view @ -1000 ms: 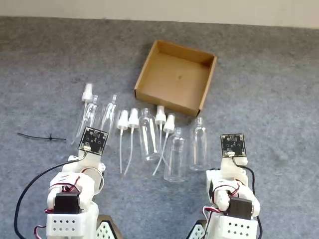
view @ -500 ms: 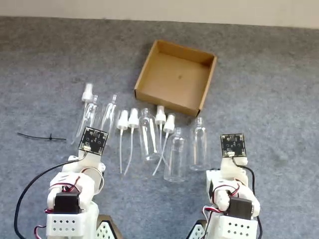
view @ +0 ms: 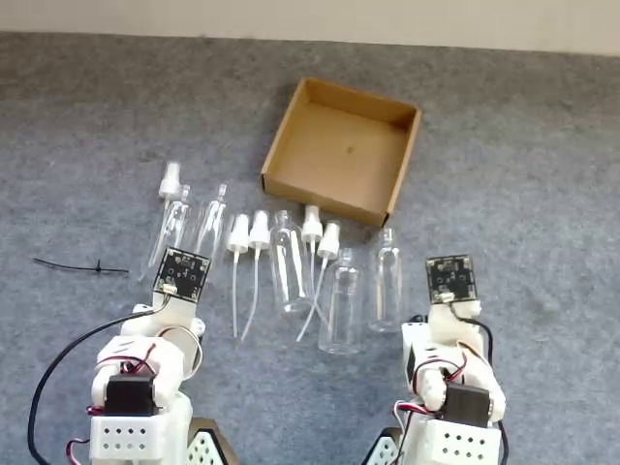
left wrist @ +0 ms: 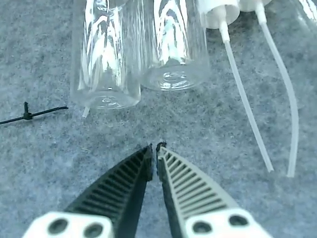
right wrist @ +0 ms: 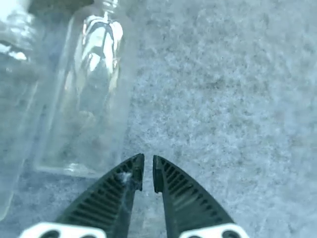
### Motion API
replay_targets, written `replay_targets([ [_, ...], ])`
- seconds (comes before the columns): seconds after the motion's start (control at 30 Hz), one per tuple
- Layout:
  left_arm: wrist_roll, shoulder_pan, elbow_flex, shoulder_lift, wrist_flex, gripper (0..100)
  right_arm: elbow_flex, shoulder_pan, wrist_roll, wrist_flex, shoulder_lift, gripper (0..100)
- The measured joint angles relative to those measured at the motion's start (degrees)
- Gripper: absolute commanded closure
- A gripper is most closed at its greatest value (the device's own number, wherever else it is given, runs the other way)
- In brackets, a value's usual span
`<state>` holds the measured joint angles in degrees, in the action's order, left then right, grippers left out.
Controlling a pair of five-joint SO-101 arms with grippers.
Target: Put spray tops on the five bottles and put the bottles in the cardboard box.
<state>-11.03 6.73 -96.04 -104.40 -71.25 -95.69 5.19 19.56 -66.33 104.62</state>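
Since a moment ago right gripper [right wrist: 147,166] edged toward clear plastic bottle [right wrist: 84,94]; fingers nearly together, empty. Left gripper [left wrist: 153,148] pinched closed, empty. Loose white spray tops [view: 238,232] among bottles; brown cardboard box [view: 339,155] beyond row.

Two bottles [left wrist: 101,54] and two spray tops [left wrist: 216,14] partly beyond the left wrist view's edge; another bottle [right wrist: 84,99] blurry

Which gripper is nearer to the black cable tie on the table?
Left. The left gripper is close beside the tie. The right gripper is far off, beyond the whole row of bottles.
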Motion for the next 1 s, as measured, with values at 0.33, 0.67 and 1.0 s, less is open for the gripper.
replay_targets([
  [0.33,0.0,0.0,0.0,0.0,0.0,96,10.8,-0.1,0.7,-0.7,-4.0,91.6],
  [0.67,0.0,0.0,0.0,0.0,0.0,96,43.5,-5.3,-4.7,-3.0,-43.7,81.1],
  [1.0,0.0,0.0,0.0,0.0,0.0,96,70.8,-16.3,-12.2,-10.0,-84.4,72.9],
])
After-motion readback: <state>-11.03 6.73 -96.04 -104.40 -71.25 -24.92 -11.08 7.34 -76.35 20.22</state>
